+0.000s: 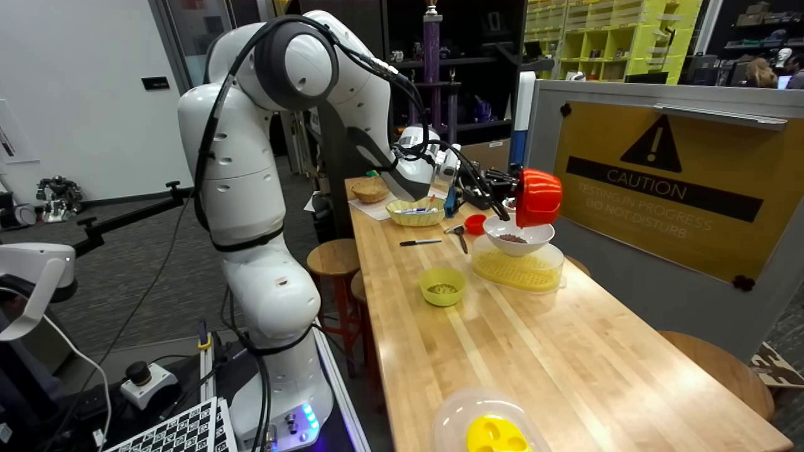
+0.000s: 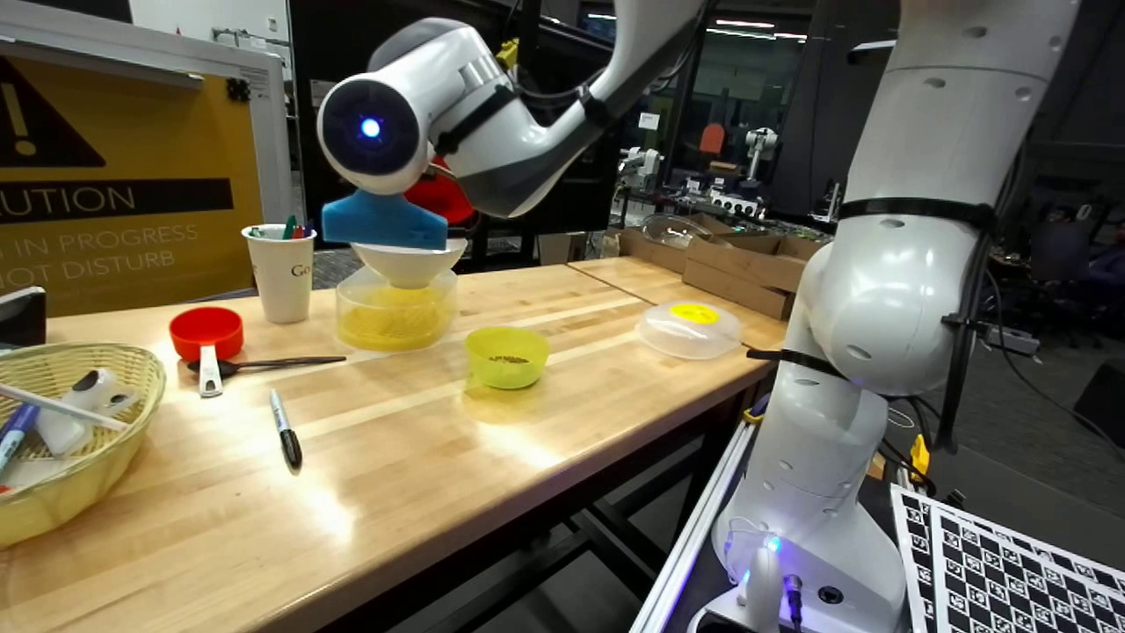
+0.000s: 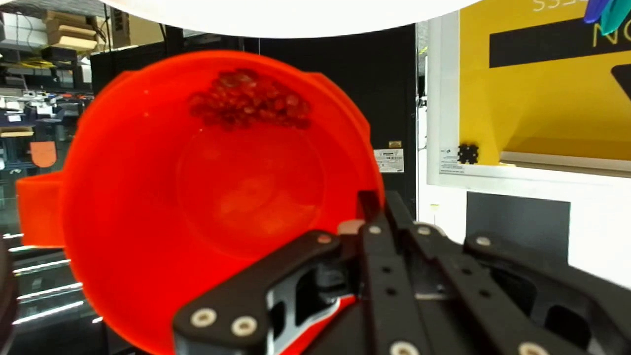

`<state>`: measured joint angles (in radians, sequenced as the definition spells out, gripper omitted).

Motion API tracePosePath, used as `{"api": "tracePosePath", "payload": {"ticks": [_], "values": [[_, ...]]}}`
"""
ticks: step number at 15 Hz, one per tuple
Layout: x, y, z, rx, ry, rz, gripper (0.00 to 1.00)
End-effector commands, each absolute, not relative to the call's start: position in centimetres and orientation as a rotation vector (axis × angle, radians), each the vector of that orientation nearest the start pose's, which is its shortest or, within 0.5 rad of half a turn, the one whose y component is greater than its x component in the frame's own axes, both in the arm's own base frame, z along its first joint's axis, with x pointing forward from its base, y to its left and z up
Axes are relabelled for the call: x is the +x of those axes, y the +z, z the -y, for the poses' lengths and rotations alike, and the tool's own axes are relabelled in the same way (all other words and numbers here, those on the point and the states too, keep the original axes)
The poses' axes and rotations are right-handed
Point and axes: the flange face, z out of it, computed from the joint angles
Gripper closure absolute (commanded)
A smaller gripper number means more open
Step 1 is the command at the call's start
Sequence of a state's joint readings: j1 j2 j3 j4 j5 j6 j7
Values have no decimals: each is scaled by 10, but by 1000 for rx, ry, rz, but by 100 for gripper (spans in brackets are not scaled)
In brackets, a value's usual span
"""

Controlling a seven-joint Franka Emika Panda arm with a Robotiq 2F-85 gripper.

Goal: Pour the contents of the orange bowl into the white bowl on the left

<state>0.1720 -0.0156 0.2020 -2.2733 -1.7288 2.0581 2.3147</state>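
- Wooden table (image 1: 603, 351): runs long beneath the white bowl (image 1: 532, 243) and well past it.
- Robot arm (image 1: 248, 169): its base stands well apart from the white bowl. The lower links rise nearly upright, the elbow bends high up, and the forearm slopes down and outward, putting the wrist (image 2: 373, 132) above the white bowl.
- Clear container (image 2: 395, 321) with a yellow lower part: directly under the white bowl, which sits on it.
- Gripper (image 3: 382, 204): over the white bowl, pointing sideways rather than down.
- Orange bowl (image 3: 212, 207): tipped onto its side above the white bowl, hanging at its rim; whether the two touch I cannot tell.
- White bowl: upright, with small brownish bits (image 1: 512, 238) inside.
- Yellow-green bowl (image 2: 507, 356): upright, between the white bowl and the arm's base, small bits at its bottom.
- Red measuring cup (image 2: 206, 334): on the tabletop near the white bowl.
- Fingers (image 3: 367, 199): drawn together on the orange bowl's rim, with just its wall pinched between them.
- Small dark-red pieces (image 3: 249, 101): heaped inside the orange bowl, on the side of its wall toward the white bowl.
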Motion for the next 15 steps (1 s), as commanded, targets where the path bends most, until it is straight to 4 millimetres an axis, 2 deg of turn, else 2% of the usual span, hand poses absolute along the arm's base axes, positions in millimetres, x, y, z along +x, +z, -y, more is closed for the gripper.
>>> {"api": "tracePosePath", "payload": {"ticks": [1,15], "values": [[505,405,-150,-2493,-2317,-1084,99],[491,416,-172,-2383,-2452,-1119,99]]}}
